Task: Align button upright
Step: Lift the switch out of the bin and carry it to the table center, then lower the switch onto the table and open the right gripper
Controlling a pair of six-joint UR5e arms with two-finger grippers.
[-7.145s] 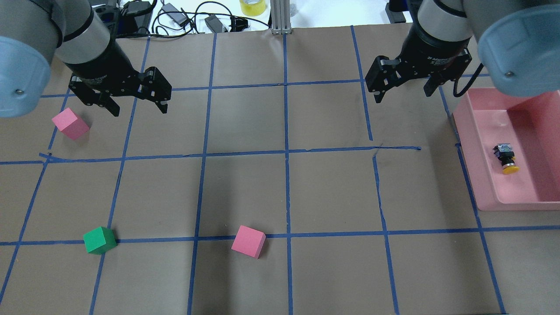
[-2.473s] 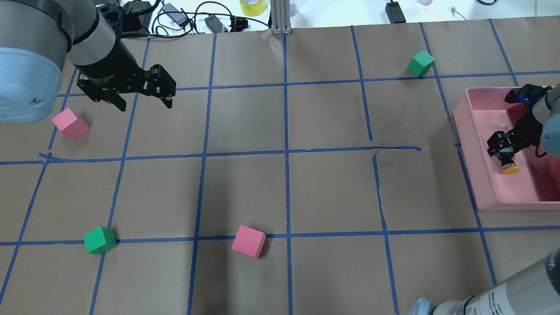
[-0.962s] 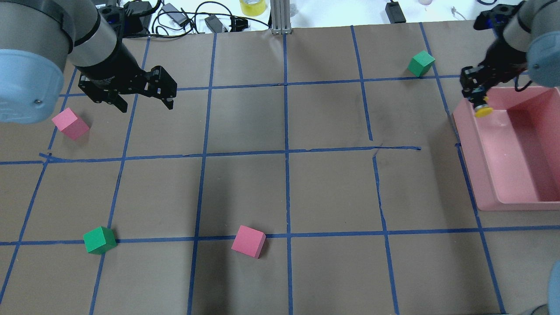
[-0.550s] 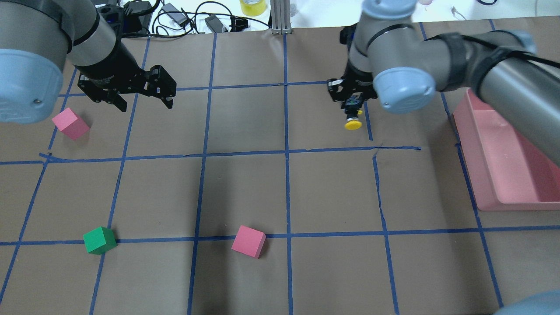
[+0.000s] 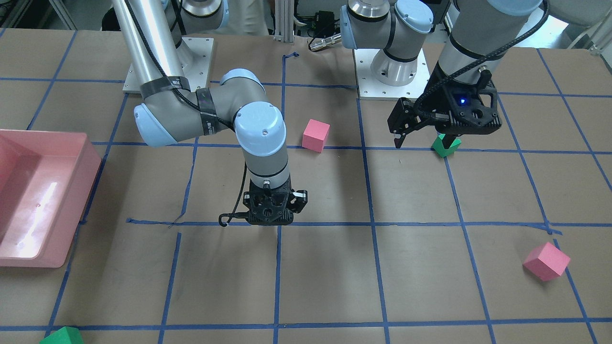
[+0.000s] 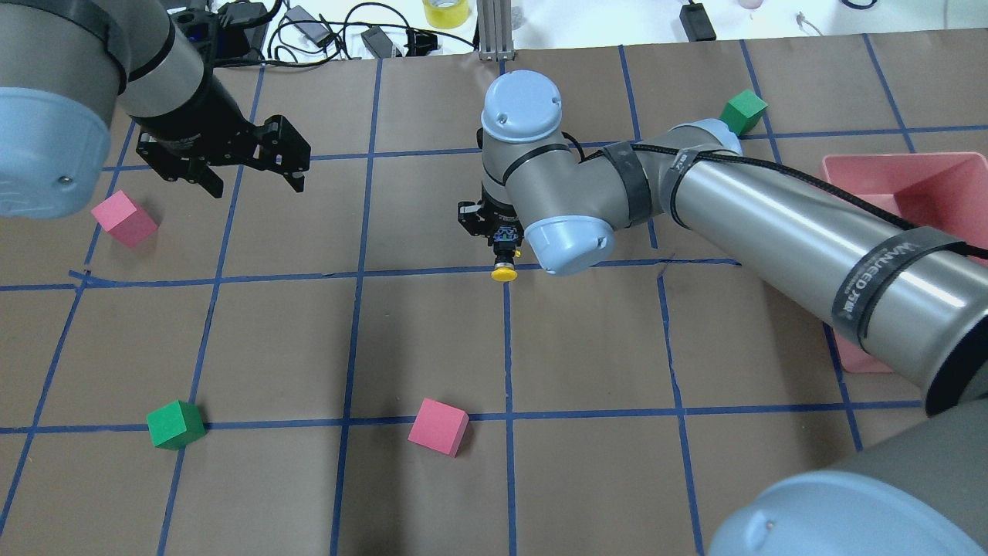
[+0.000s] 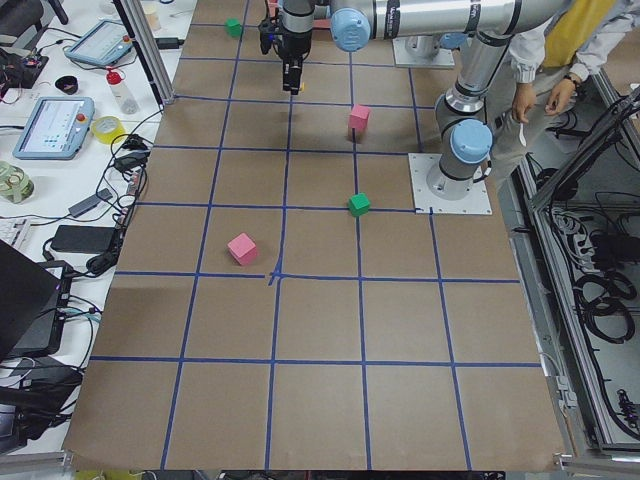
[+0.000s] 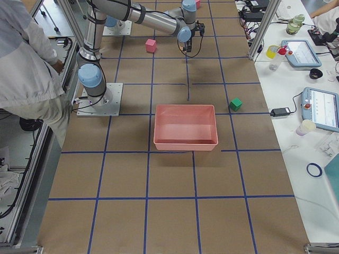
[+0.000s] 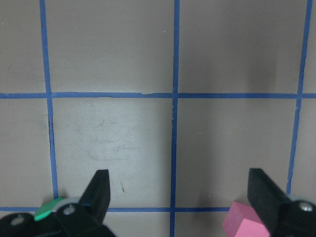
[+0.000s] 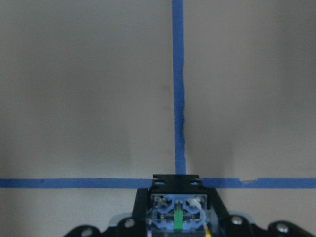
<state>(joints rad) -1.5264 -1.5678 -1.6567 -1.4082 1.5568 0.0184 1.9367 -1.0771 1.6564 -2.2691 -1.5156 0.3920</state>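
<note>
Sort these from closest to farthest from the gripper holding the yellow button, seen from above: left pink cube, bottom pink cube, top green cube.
From the right gripper holding the button:
1. bottom pink cube, nearer the robot
2. top green cube, far right
3. left pink cube, far left

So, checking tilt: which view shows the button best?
Overhead exterior: the button shows yellow cap and black body below the right gripper. Right wrist shows only its contact block; front-facing hides it; side views, too small.
</note>
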